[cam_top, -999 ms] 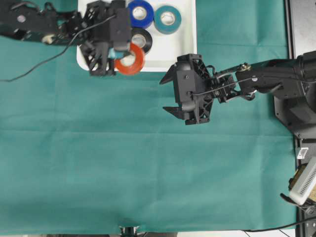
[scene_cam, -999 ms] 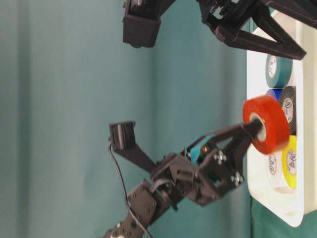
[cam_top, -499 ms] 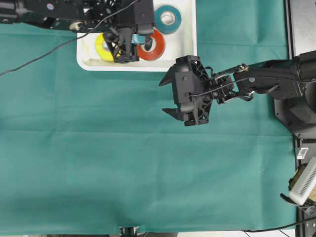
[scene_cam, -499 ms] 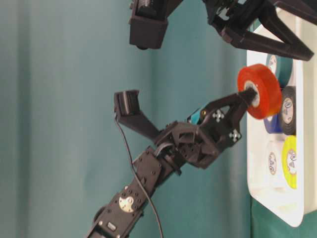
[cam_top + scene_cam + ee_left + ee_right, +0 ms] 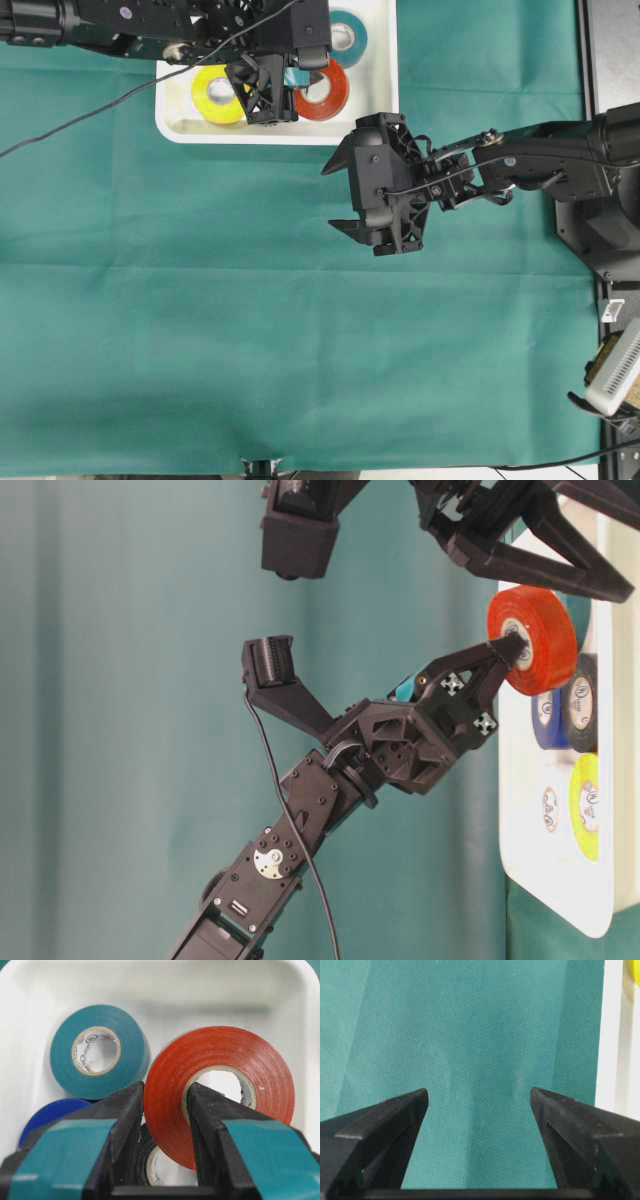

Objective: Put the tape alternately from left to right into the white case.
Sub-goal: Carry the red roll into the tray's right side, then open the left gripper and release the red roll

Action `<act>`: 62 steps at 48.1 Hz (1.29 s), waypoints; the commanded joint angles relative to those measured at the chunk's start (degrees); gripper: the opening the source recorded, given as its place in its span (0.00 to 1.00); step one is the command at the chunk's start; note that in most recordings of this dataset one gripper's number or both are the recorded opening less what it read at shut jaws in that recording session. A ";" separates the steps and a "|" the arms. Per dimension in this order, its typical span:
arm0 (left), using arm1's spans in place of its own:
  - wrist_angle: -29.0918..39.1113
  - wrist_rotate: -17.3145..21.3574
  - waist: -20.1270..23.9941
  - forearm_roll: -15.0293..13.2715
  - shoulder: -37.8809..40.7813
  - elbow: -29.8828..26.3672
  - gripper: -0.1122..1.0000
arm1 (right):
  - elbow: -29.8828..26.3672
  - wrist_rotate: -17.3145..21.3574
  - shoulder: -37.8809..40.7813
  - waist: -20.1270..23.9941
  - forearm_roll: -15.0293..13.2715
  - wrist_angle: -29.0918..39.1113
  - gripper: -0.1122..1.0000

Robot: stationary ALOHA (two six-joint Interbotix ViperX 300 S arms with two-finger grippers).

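Left gripper (image 5: 162,1125) clamped on the wall of the orange-red roll (image 5: 220,1085), one finger through the core and one outside, so held tilted and carried above the white case (image 5: 375,90) rather than resting in it. Right gripper (image 5: 345,190) parked over the green cloth (image 5: 300,340) just near of the case, jaws wide apart with nothing between them, presumably kept clear while the other arm works. Inside the case, going farther: yellow roll (image 5: 218,92) lying flat at the near left, black roll (image 5: 150,1160) directly under the held one, blue roll (image 5: 52,1115) partly hidden behind the left finger, teal roll (image 5: 97,1052) flat by the far wall. White roll not clearly made out beneath the arm. Judged: last roll, on its way to the free spot on the right side of the case, release not yet made.
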 commanded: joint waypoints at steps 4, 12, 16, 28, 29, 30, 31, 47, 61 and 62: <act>-0.26 -0.18 0.26 -0.09 -1.23 -1.76 0.32 | -0.53 0.09 -0.62 0.18 0.18 -0.44 0.88; -0.18 -0.18 0.35 -0.09 -1.23 -1.76 0.33 | -0.53 0.09 -0.53 0.18 0.18 -0.44 0.88; -0.26 -0.09 0.26 -0.09 -1.41 -1.58 0.50 | -0.53 0.09 -0.53 0.18 0.18 -0.44 0.88; -0.18 -0.09 0.35 -0.09 -1.58 -1.41 0.97 | -0.53 0.09 -0.53 0.18 0.26 -0.44 0.88; -0.18 -0.09 0.26 -0.09 -1.67 -1.41 0.96 | -0.53 0.09 -0.53 0.18 0.18 -0.44 0.88; -0.18 -0.09 0.26 -0.09 -1.67 -1.41 0.96 | -0.53 0.09 -0.62 0.18 0.18 -0.44 0.88; -0.18 -0.09 0.26 -0.09 -1.67 -1.41 0.96 | -0.53 0.09 -0.53 0.18 0.18 -0.44 0.88; -0.18 -0.09 0.00 -0.09 -3.96 0.88 0.96 | -0.53 0.09 -0.62 0.18 0.18 -0.44 0.88; -0.53 -0.26 -1.41 -0.09 -8.35 6.68 0.96 | -0.53 0.09 -0.53 0.18 0.18 -0.44 0.88; -0.53 -0.26 -1.58 -0.09 -8.79 7.12 0.96 | -0.53 0.09 -0.53 0.18 0.18 -0.44 0.88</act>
